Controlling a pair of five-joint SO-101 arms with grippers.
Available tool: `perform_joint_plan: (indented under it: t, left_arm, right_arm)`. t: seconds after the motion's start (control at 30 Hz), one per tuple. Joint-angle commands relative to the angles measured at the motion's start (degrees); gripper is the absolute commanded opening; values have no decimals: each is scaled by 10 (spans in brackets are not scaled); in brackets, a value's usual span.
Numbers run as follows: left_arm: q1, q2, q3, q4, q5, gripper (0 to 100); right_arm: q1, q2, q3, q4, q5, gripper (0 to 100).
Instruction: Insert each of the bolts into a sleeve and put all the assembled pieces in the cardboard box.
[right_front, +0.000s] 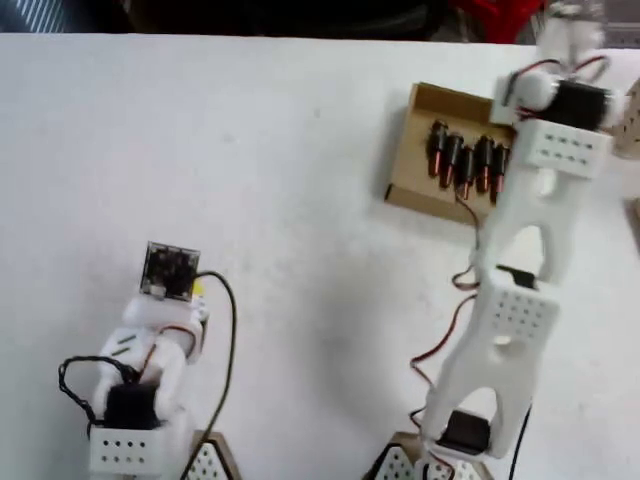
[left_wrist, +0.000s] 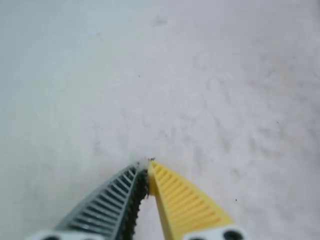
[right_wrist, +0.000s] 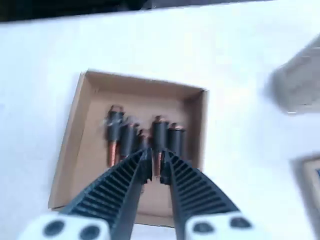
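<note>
The cardboard box (right_front: 405, 172) sits at the back right of the table and holds several assembled pieces (right_front: 465, 155), black sleeves with copper bolts, lying side by side. In the right wrist view my right gripper (right_wrist: 156, 156) hangs above the box (right_wrist: 70, 145), its black fingers a narrow gap apart. The copper shaft of one piece (right_wrist: 159, 131) lying in the box shows through that gap. My left gripper (left_wrist: 146, 165) is low over bare table at the front left, its grey and yellow fingers shut with nothing between them.
The right arm (right_front: 510, 320) stretches from the front edge to the box. The left arm (right_front: 150, 350) stays folded at the front left. Blurred grey objects (right_wrist: 300, 85) lie on the table to the right of the box.
</note>
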Motion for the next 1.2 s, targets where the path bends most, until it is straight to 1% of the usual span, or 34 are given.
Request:
perform_joint_plan:
  t: [0.0,0.1,0.3,0.6,0.73,0.87,1.0,1.07,1.17]
  left_arm:
    - [-5,-6,-7,-15,4,23]
    - [-2,-6,-13,-12,5,23]
    - [-6,-6,-16,-14,6,22]
    - [-5,-6,-2,-4,3,22]
    - [-5,-6,-2,53,2,22]
    - [-7,-3,-2,65,2,23]
    - [-17,-3,-2,123,2,23]
    - [-43,-3,-2,132,5,23]
    - [-64,-3,-2,165,5,23]
  right_arm:
    - [38,-128,62,22,-14,16]
    - [41,-229,187,22,-2,16]
    - [38,-495,536,11,0,17]
    - [31,-874,1065,-140,0,17]
    - [30,-1043,1312,-219,1,17]
    - [-7,-1215,1516,-266,1,18]
    - [-47,-1378,1662,-279,1,18]
    - [-55,-1448,1705,-269,1,18]
    - [-66,-1434,1719,-256,0,18]
